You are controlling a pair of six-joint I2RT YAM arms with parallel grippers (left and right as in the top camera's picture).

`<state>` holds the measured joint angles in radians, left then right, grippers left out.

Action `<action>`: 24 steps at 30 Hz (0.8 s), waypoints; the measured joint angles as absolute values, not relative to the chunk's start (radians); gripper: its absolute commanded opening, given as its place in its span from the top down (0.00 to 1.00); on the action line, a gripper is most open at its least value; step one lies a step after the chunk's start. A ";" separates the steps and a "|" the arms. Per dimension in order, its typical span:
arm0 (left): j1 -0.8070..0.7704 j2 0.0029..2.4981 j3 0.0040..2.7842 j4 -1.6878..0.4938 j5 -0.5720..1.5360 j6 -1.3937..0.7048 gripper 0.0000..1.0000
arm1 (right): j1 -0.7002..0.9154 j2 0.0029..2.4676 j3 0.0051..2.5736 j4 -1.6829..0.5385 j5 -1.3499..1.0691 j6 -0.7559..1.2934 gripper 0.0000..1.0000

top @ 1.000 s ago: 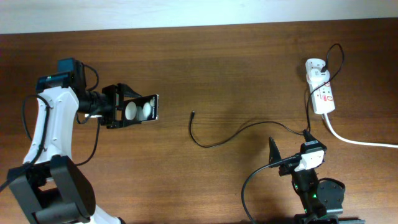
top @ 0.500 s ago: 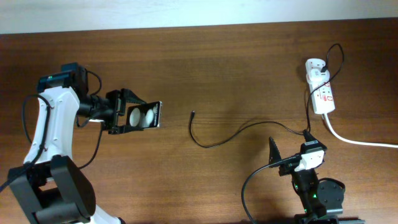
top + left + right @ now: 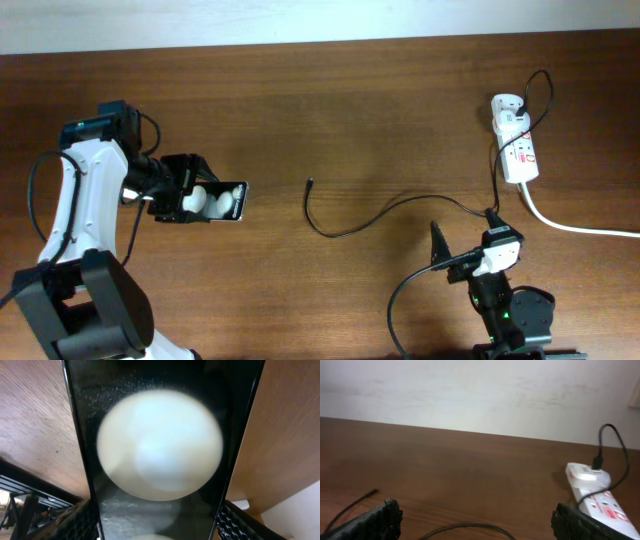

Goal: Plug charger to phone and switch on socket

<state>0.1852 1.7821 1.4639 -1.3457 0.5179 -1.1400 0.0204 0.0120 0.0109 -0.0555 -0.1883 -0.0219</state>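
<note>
My left gripper (image 3: 196,201) is shut on the phone (image 3: 222,201), a black slab with two white circles, and holds it at the left of the table. In the left wrist view the phone (image 3: 160,450) fills the frame between my two fingers. The charger's thin black cable (image 3: 380,214) curves across the middle, its connector tip (image 3: 310,183) lying free on the wood. Its white plug adapter (image 3: 508,106) sits in the white power strip (image 3: 520,155) at the far right. My right gripper (image 3: 465,250) is open and empty near the front edge, with the cable (image 3: 465,527) beyond its fingers.
The power strip's thick white cord (image 3: 580,227) runs off to the right edge. The strip also shows in the right wrist view (image 3: 600,502), in front of a pale wall. The table is dark wood (image 3: 380,110).
My left gripper has drawn the phone down and a little left, and tilted it so its face shows narrower. The right arm and the cable have not moved.
</note>
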 measured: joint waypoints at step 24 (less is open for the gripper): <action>0.075 1.782 1.460 -1.245 0.353 -1.145 0.91 | 0.020 0.754 0.505 -0.112 -0.688 0.264 0.02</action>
